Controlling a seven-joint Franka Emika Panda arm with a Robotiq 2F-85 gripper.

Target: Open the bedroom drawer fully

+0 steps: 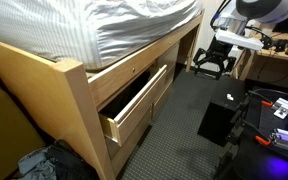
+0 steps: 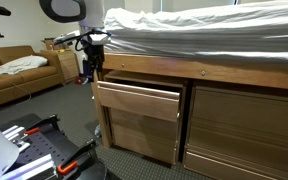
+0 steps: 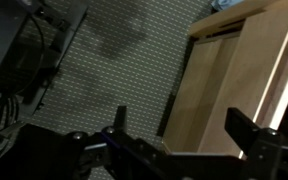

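Striped sheet (image 1: 134, 25) above bed rail (image 2: 234, 72) — brown couch (image 2: 4, 88), white cloth (image 2: 22, 65) on it — dark carpet (image 1: 184, 110)

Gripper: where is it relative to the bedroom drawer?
In both exterior views the gripper hangs open beside the end corner of the bed, apart from the pulled-out bedroom drawer.

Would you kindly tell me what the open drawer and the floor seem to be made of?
The bedroom drawer looks like light blond wood, possibly veneer, with a smooth matte finish; faint grain shows on its flat front. The floor appears to be dark grey low-pile carpet, judging by its fine speckled texture.
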